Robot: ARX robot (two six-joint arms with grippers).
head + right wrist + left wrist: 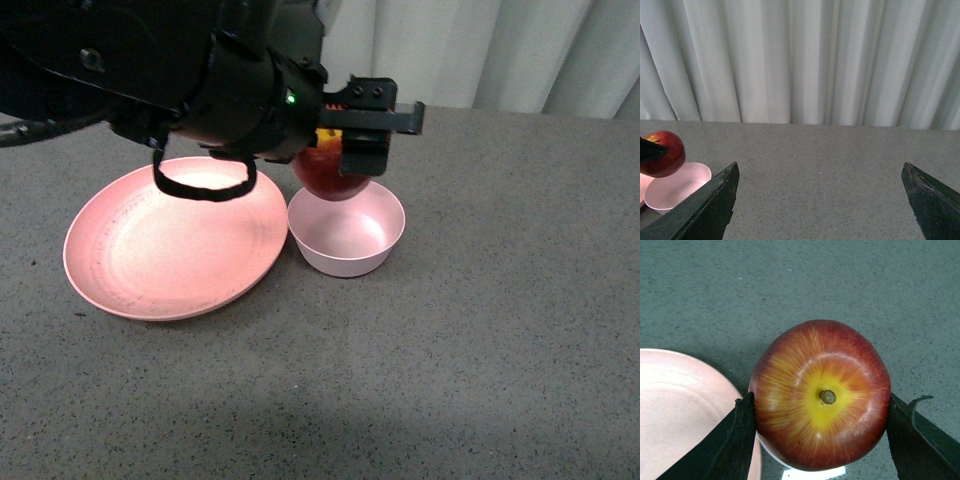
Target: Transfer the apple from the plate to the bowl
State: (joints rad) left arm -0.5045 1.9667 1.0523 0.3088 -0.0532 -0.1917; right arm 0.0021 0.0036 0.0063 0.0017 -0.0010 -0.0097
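The left arm (200, 70) covers the plate's (170, 250) far rim and part of the apple (330, 178) in the front view, and a finger (705, 210) of the right end effector (820, 166) hides part of the bowl (677, 187).

The apple (325, 178) is round and glossy dark red, with a yellow-orange patch streaking out from its short brown stem, which points up. It is off the plate and in the air, pinched at its two sides by the left gripper (818, 412), over the far-left rim of the bowl (345, 240). The bowl, small, deep and pale pink, stands upright and empty. Just left of it, rims almost touching, lies the plate (170, 265), wide, shallow, salmon-pink, faintly speckled and bare.
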